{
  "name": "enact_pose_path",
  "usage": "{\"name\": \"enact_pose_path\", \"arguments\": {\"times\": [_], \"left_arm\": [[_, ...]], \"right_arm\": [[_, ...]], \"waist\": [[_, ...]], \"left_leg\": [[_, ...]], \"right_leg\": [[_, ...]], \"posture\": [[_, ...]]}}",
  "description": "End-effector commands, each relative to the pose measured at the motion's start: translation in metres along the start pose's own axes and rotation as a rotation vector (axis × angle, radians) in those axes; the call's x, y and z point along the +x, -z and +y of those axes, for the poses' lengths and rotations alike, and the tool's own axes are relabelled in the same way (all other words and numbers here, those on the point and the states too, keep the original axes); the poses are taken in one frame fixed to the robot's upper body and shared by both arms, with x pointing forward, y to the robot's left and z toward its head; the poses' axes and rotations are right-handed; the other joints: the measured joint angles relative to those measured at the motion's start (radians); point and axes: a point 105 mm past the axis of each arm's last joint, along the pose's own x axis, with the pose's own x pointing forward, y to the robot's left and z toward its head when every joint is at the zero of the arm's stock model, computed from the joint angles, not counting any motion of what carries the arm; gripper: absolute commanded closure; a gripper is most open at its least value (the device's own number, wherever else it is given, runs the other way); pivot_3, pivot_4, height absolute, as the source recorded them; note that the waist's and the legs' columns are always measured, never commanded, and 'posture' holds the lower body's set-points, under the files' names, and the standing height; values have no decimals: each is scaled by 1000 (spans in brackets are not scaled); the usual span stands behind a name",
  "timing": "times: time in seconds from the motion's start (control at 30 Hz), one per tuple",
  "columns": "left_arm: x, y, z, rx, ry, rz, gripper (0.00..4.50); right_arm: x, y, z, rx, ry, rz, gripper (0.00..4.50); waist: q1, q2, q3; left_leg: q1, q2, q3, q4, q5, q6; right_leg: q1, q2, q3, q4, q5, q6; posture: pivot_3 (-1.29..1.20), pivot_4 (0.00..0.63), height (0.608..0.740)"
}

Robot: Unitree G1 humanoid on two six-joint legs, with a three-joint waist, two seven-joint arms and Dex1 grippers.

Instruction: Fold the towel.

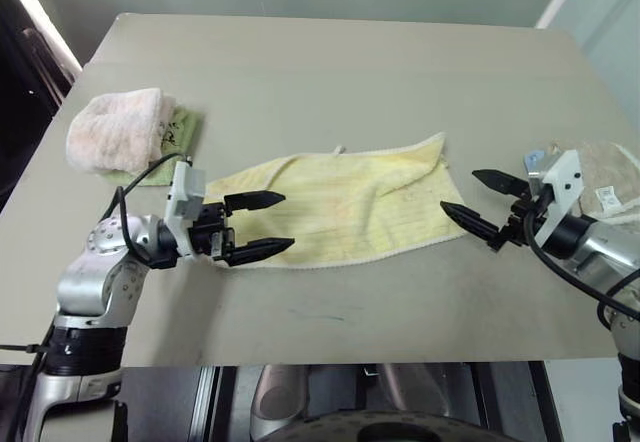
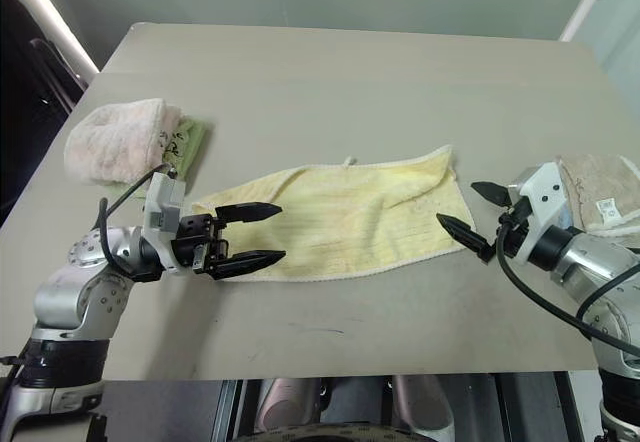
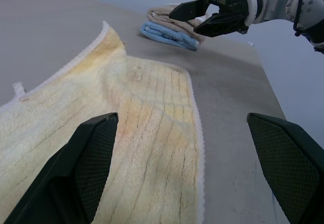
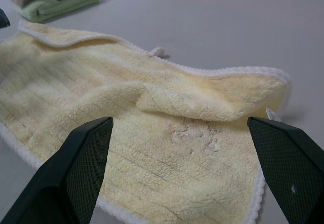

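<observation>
Both grippers poised wide at the yellow towel's two ends.
Head view: the towel (image 1: pixel 345 207) lay flat mid-table, left gripper (image 1: pixel 262 224) and right gripper (image 1: pixel 482 204) released, empty.
Left wrist view: its corded edge (image 3: pixel 195 125) wanted a low pinch.
Right wrist view: the rumpled fold (image 4: pixel 187 102) probably needed smoothing first.

The towel (image 1: pixel 350 207) is soft terry cloth, pale yellow, its nap fluffy and matt, with faint woven stripes and a whitish corded edge (image 3: pixel 196 133); one patch near its right end looks matted (image 4: pixel 195 133). The desk (image 1: pixel 340 72) under it is smooth, matt and grey-beige, possibly laminate. Left of the towel, a rolled cloth (image 1: pixel 115 127) looks plush and fuzzy. The fingers (image 3: pixel 91 158) are matt black plastic with finely cross-hatched pads. The left arm (image 1: pixel 95 282) is satin silvery metal.
</observation>
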Motion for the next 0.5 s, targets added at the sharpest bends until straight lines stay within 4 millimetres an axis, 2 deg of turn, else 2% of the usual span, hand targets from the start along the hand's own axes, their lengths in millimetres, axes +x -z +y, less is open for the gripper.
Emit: {"name": "enact_pose_path", "arguments": {"times": [0.03, 0.33, 0.5], "left_arm": [[9, -11, -4, 40, 28, -10, 98], [21, -23, 2, 74, 25, -26, 98], [25, -22, 5, 109, 4, -28, 98]], "right_arm": [[2, -13, 1, -41, 6, -48, 0], [1, -12, -4, -51, 18, -51, 0], [3, -14, -5, -66, 14, -53, 0]], "waist": [[0, 0, 0], [0, 0, 0], [0, 0, 0]], "left_leg": [[0, 0, 0, 0, 0, 0], [0, 0, 0, 0, 0, 0], [0, 0, 0, 1, 0, 0]], "right_leg": [[0, 0, 0, 0, 0, 0], [0, 0, 0, 0, 1, 1], [0, 0, 0, 0, 1, 1]], "posture": [[0, 150, 697], [0, 150, 697], [0, 150, 697]]}}
